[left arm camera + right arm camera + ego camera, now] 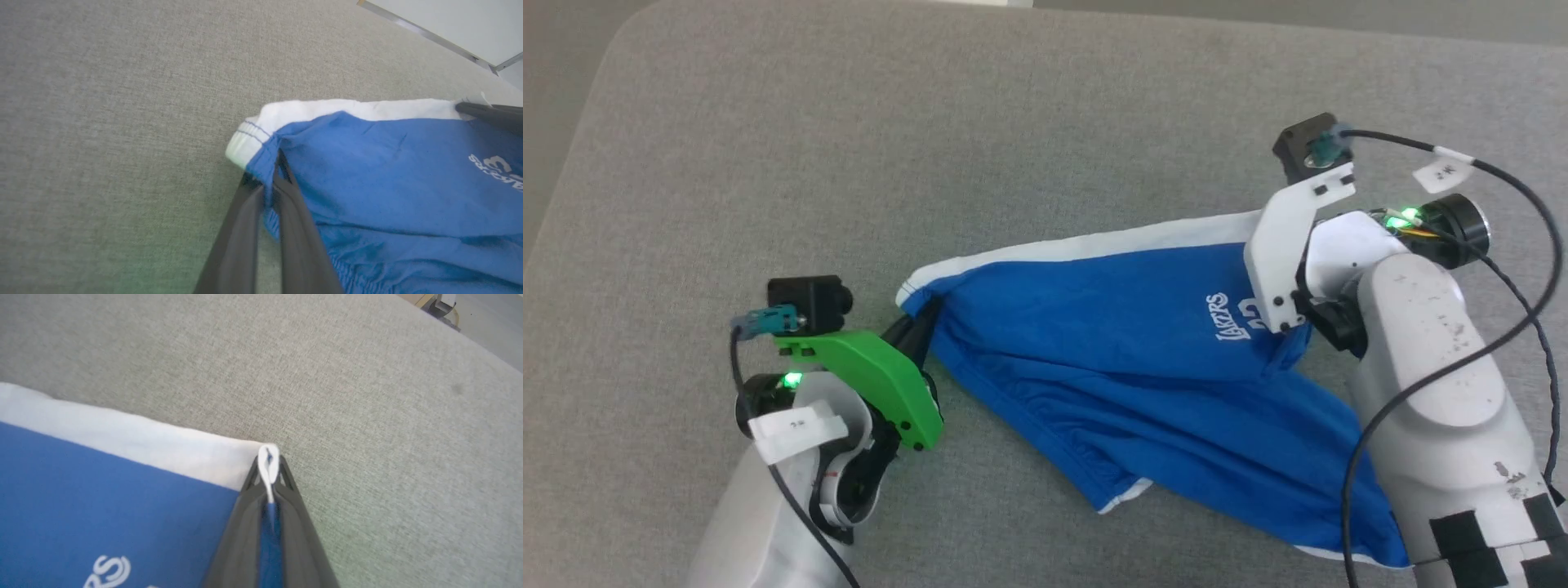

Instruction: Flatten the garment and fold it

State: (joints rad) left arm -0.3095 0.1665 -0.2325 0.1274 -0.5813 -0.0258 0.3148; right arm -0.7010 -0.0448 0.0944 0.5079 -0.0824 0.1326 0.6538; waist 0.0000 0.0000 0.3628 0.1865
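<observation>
Shorts [1143,359] lie on the grey worktop [849,163], mid to right side & in the near half, well clear of the rounded far-left corner. Blue cloth w/ a white waistband [1094,245] along their far side. The band's L end is nearer the robot and its R end is closer to the far edge. It looks pulled fairly straight btwn the two grippers.

L gripper [265,171]: fingers pressed together, pinching blue cloth right at the band's L end, just under the white. A small fold of blue pokes out btwn the fingers lower down. A green bracket [874,367] w/ a black camera [809,302] on top sits over that wrist.

R gripper [269,463]: fingers pressed together too, pinching the band's R corner. A loop of white shows at the tips, w/ blue cloth sandwiched btwn the fingers further down. In head view those fingers are behind the white bracket [1286,237]. A black cable [1388,139] loops round over the R forearm.

White print [1227,318], "Lakers" w/ a number under it, sits on the blue near the R gripper, number partly covered by the bracket.

Below the band the cloth isn't flat: creases run from the L grip toward the near-right corner, and the legs are bunched toward the near edge. White hem trim [1123,496] shows at one leg's end, approx mid-worktop. Another bit of white hem shows by the R forearm at near right. Can't tell if the band is lifted off the worktop or resting on it.
</observation>
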